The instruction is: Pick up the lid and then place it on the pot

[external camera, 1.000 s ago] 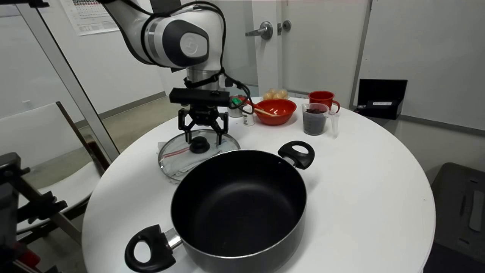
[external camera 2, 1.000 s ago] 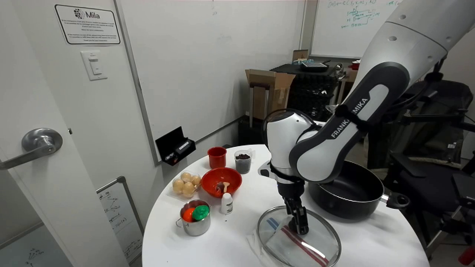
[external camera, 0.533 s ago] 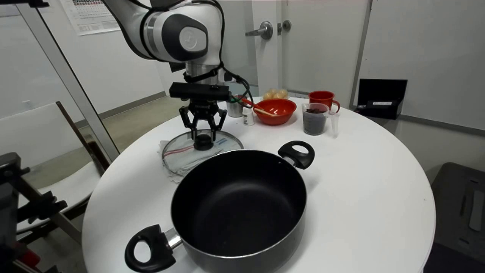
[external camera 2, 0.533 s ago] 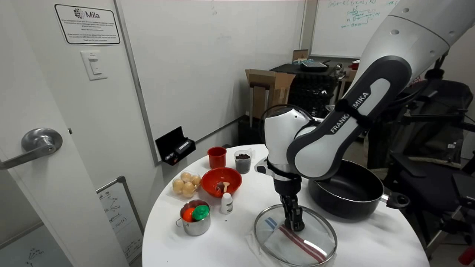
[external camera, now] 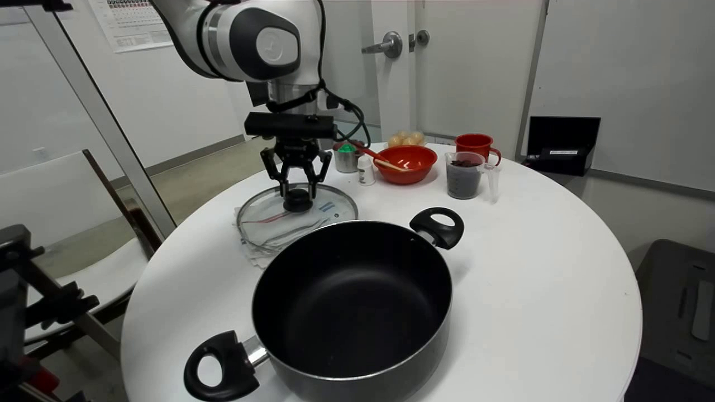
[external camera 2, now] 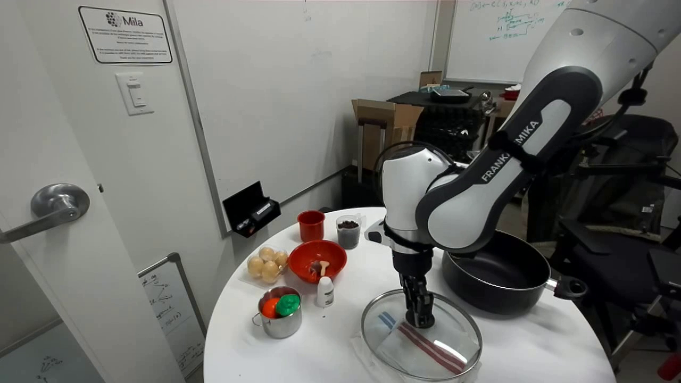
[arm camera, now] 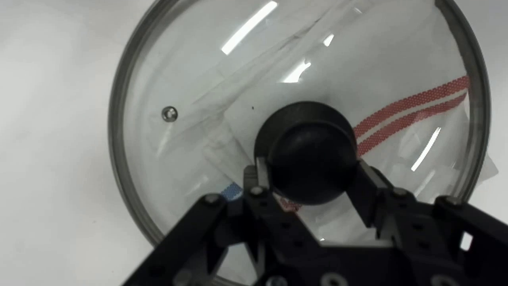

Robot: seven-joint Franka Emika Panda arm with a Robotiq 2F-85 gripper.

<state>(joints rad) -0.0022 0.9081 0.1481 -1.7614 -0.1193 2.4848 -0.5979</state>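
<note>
Claw takes the knob, and the lid begins to rise

There's the grip! A second ago the claw [external camera: 298,193] stood wide around the knob [arm camera: 311,159]; now it is drawn narrow, holding that knob from both sides, with no gap I can make out in the wrist view.

And here comes the next change, a small one: in both exterior views the claw sits a touch higher than half a second back, and the lid [external camera 2: 420,344] is coming up with it. The far side of the rim shows the climb best; whether the near side is fully off the cloth [external camera: 257,259] I cannot tell.

Where are we on the table [external camera 2: 330,346]? In an exterior view the lid is between the pot [external camera 2: 505,271], standing uncovered near the right edge, and the steel cup [external camera 2: 284,327] by the left edge. Pot and lid are close neighbours, and the pot has not budged.

So the pick-up looks to be under way, with the placing all to come. The next move, I'd say, calls for more height until the whole rim clears the pot's wall, then across toward that right edge and down level. The danger to my eye: a round knob in a narrow pinch could let the glass tip, and a low crossing could clip the pot.
</note>
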